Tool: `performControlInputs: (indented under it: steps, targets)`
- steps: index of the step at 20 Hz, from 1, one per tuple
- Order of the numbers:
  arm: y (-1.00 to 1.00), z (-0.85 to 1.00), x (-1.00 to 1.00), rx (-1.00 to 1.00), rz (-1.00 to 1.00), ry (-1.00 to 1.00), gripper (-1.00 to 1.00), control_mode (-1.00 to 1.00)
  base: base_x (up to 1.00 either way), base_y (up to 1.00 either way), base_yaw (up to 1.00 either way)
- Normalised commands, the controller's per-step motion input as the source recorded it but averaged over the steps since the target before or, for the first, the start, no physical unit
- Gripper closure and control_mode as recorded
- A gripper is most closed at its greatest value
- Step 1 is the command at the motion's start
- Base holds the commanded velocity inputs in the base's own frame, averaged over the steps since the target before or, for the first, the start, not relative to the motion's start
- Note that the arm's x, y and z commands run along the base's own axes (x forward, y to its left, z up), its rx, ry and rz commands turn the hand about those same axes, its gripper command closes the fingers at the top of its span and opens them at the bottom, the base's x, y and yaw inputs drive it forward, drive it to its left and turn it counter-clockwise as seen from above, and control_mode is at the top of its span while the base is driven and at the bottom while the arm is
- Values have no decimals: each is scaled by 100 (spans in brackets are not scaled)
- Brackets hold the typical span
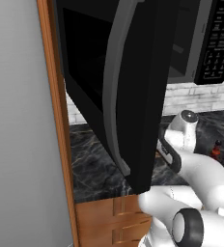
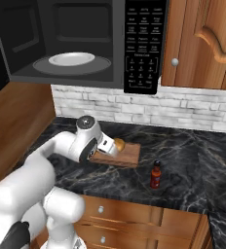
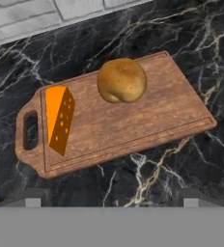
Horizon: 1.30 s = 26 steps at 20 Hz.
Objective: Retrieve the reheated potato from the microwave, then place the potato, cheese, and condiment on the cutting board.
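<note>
Pincer point(image 3: 112, 202) wide open, empty, above cutting board point(image 3: 133, 125).

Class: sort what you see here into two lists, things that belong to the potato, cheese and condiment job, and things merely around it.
Job:
potato
cheese
condiment
cutting board
microwave, door open
gripper, open

Around:
white plate in the microwave
black counter
wood cabinet

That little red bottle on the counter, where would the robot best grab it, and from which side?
Probably around the red body, just below the narrow neck. The condiment stands upright on the dark counter, apart from the cutting board, with free space on all sides. A level approach from the board's side, where the open gripper is, looks simplest; the slim black cap offers less to hold.
</note>
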Motion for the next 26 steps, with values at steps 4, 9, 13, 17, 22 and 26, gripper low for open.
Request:
performControlInputs:
  steps: [4, 9, 13, 17, 22, 26]
  targets:
    - [-59, 75, -39, -2, -7, 0, -100, -100, 0, 0, 0]
    - [-66, 33, -33, -2, -7, 0, -100, -100, 0, 0, 0]
    - [-72, 7, -28, -2, -8, 3, -100, -100, 0, 0, 0]
    - [-71, 3, -27, 0, -7, 5, -100, -100, 0, 0, 0]
    - [-54, 2, -20, 0, -4, 5, -100, -100, 0, 0, 0]
    - [-40, 0, -1, -2, -3, 6, -100, -100, 0, 0, 0]
